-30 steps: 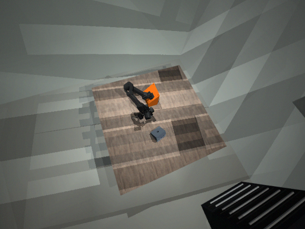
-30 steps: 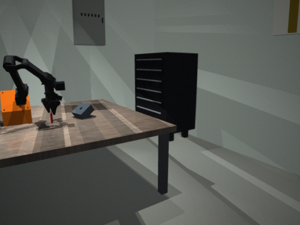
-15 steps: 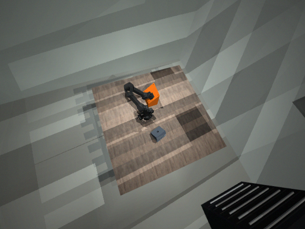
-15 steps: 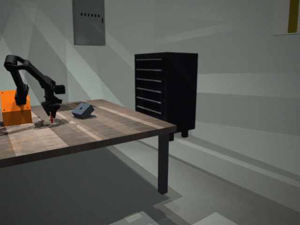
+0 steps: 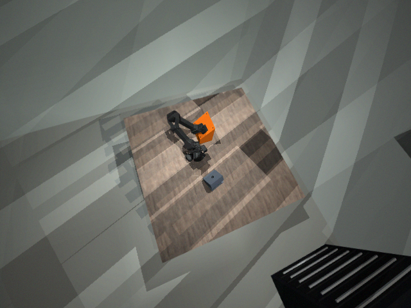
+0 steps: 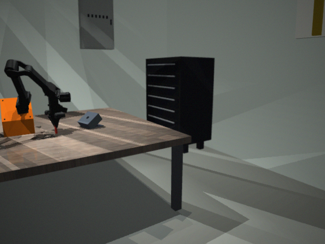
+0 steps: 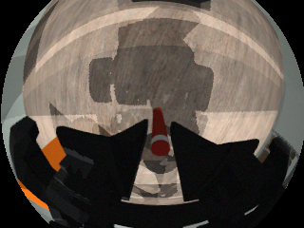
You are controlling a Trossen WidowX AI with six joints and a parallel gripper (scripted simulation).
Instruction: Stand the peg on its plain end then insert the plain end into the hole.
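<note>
The red peg point(image 6: 56, 130) point(image 7: 159, 124) stands upright on the table, its white-banded end up. My gripper point(image 6: 56, 127) point(image 7: 159, 124) points down over it and is partly open. The fingers stand on both sides of the peg's upper part, with a narrow gap on each side in the wrist view. In the top view the arm hides the peg. The blue-grey sloped panel point(image 5: 217, 179) point(image 6: 92, 121) sits on the table beyond the gripper, and its one hole point(image 5: 212, 176) point(image 6: 88, 117) is empty.
An orange block point(image 5: 208, 135) point(image 6: 18, 128) with small dark holes stands beside the arm's base, and its edge shows at the left of the wrist view point(image 7: 53, 154). The wooden table point(image 5: 185, 228) point(image 6: 118, 142) ends well beyond the panel. A black drawer cabinet point(image 6: 196, 97) stands off the table.
</note>
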